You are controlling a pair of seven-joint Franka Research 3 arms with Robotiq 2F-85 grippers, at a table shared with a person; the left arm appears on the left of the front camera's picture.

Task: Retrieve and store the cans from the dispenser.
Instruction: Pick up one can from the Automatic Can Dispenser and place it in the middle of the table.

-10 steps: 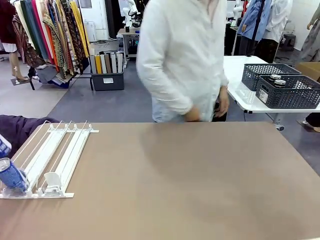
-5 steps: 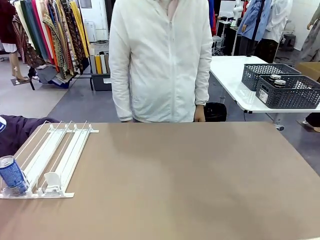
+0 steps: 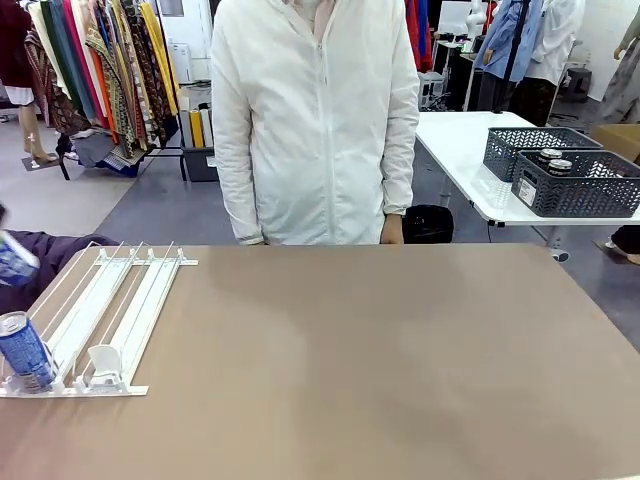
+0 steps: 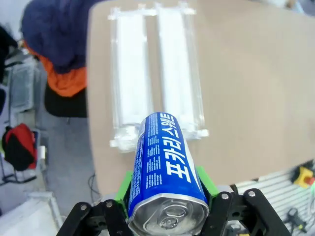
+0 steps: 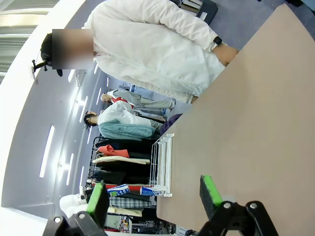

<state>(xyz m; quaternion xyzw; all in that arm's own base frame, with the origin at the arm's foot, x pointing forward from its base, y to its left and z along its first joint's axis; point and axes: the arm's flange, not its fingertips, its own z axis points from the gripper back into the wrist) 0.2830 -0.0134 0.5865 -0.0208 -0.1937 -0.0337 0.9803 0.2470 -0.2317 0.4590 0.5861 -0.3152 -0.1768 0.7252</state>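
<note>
My left gripper (image 4: 165,196) is shut on a blue Pocari Sweat can (image 4: 165,167), its green pads pressing both sides and its silver top facing the camera. It hangs above the near end of the white dispenser (image 4: 155,73). In the front view the held can (image 3: 14,258) peeks in at the left edge, above the dispenser (image 3: 110,310). A second blue can (image 3: 25,352) stands upright at the near end of the dispenser's left lane. My right gripper (image 5: 153,196) is open and holds nothing, high over the table, with the dispenser (image 5: 162,164) farther off.
A person in a white jacket (image 3: 315,120) stands at the far edge of the brown table (image 3: 380,360), hands down. Two dark grey lattice baskets (image 3: 575,190) holding dark cans (image 3: 555,162) sit on a white table at the back right. A dark bundle (image 3: 45,255) lies beside the dispenser.
The person has stepped from the right to the middle of the far edge. The held can has risen at the left edge. The can in the dispenser went from tilted to upright.
</note>
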